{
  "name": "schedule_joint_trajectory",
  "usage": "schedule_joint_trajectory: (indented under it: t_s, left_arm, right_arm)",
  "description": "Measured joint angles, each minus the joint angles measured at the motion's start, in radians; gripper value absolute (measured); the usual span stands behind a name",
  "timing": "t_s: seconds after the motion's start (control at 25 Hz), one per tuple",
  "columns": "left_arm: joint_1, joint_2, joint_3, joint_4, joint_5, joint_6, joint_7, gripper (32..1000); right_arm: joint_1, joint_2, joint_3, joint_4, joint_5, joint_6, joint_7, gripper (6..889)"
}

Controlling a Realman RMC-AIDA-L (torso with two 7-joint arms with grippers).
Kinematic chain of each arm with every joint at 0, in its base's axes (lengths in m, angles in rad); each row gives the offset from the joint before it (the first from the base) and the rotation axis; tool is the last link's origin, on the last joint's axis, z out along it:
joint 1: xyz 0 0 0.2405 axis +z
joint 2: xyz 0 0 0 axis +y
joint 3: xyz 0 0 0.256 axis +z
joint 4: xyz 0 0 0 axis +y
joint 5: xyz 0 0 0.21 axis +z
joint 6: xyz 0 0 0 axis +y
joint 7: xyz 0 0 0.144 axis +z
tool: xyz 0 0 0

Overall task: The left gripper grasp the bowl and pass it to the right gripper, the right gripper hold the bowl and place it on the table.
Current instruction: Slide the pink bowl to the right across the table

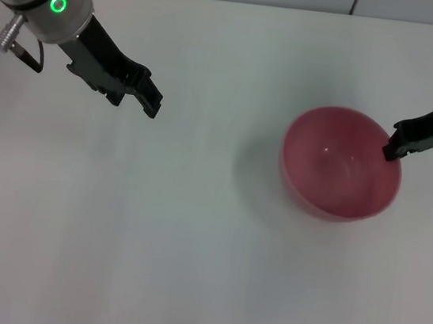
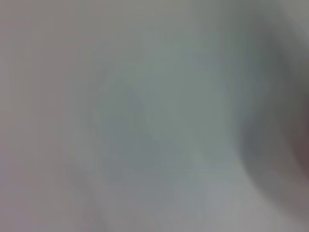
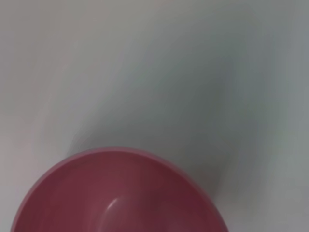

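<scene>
The pink-red bowl [image 1: 335, 171] is at the right of the white table [image 1: 173, 252], open side up, with a soft shadow to its left. My right gripper [image 1: 392, 148] comes in from the right edge and is shut on the bowl's right rim. In the right wrist view the bowl [image 3: 120, 198] fills the lower part, and that arm's own fingers do not show. My left gripper [image 1: 153, 101], on the green-ringed arm, hangs at the upper left, well apart from the bowl, open with nothing between its fingers. The left wrist view shows blurred table surface, with a dark, reddish blur at the right edge.
The table's far edge [image 1: 237, 2] runs along the top of the head view, with a wall behind it. Nothing else stands on the white surface between the two arms, but a sliver of something dark reddish shows at the front edge.
</scene>
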State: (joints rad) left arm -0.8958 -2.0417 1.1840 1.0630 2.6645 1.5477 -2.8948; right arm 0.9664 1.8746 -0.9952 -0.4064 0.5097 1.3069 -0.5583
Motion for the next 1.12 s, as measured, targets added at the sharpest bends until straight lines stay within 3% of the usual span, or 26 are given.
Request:
schedule_joint_trajectory:
  t_s: [1.12]
  left_arm:
    - [0.0,-0.0015,0.0,-0.017,0.0,-0.016,0.003,633]
  right_arm:
    - [-0.013,0.012,-0.009,0.035,-0.028,-0.081,-0.012,34]
